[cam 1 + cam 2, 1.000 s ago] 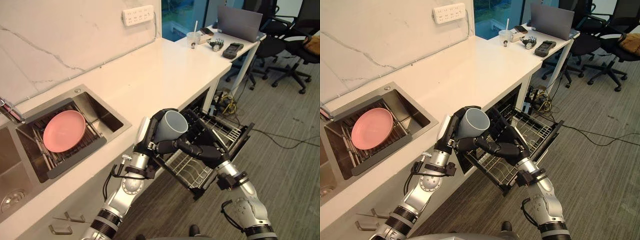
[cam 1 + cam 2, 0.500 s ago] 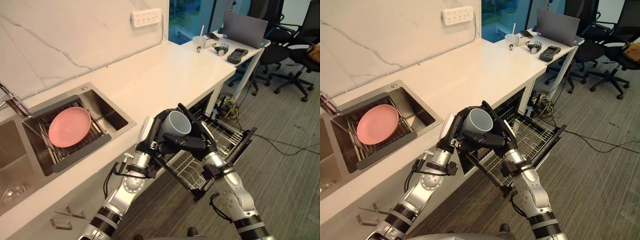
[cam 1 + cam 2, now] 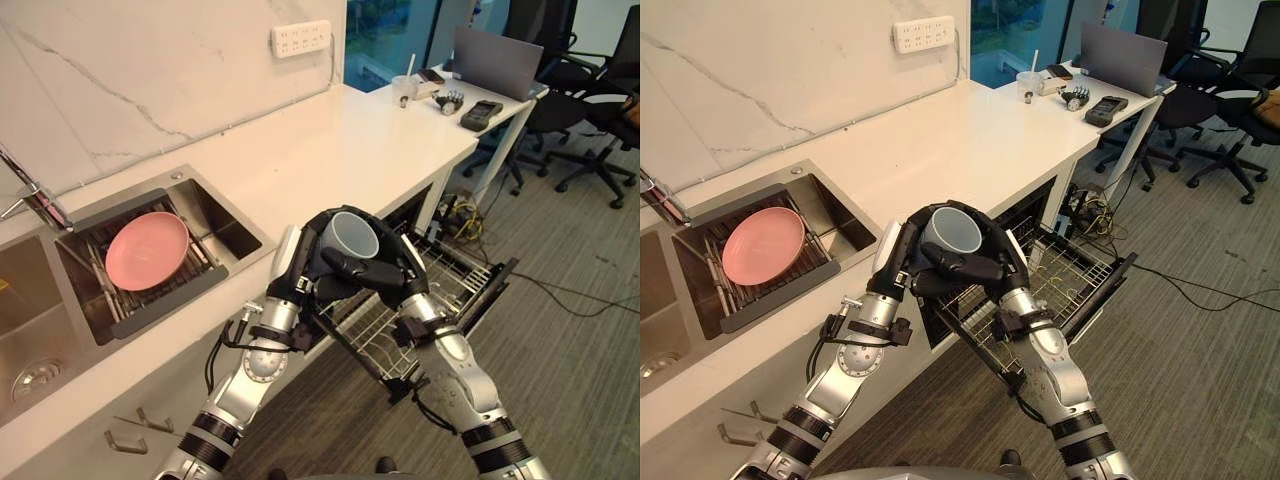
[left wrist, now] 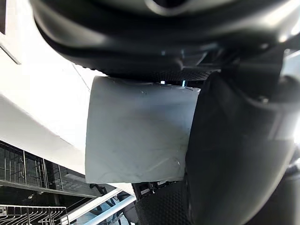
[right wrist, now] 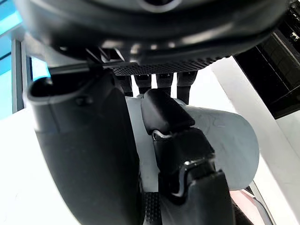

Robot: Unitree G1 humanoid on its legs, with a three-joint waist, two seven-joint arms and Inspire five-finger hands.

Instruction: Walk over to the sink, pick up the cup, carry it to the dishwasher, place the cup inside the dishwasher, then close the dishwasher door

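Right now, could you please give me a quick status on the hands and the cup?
Left robot hand, right robot hand: both shut on cup. Cup aloft, not yet in dishwasher rack. Rack pulled out; nothing seen in the way.

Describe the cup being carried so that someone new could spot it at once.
Start at the white counter and go to its front edge, above the pulled-out dishwasher rack. There the left hand and right hand both grip the cup. It is pale blue-grey, mouth upward, held aloft, unlike the clear cup standing at the counter's far end.
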